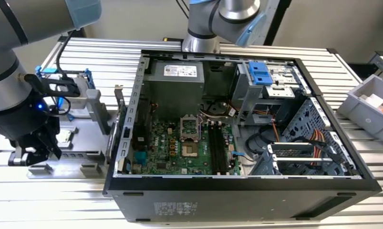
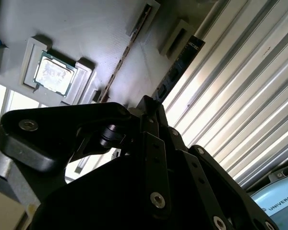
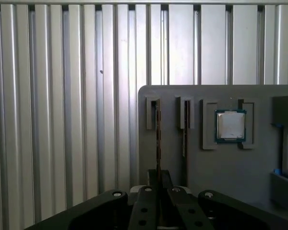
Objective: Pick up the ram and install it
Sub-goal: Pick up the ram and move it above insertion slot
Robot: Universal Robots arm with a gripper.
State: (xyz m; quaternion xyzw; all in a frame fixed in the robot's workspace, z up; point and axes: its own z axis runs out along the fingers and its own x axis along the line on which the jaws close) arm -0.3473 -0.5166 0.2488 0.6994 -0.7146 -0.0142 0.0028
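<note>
A: Where's the ram (image 3: pixel 157 136)?
B: On edge above its tray (image 3: pixel 216 172) slot, pincer (image 3: pixel 159 173) pinching one end.
A: The danger?
B: An off-centre grip could tilt it, jamming it in the motherboard slot.

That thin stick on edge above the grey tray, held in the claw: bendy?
The thin dark circuit-board stick is probably stiff and light, being slim and flat. Held on edge above the grey slotted tray, it likely tips if unsupported.
</note>
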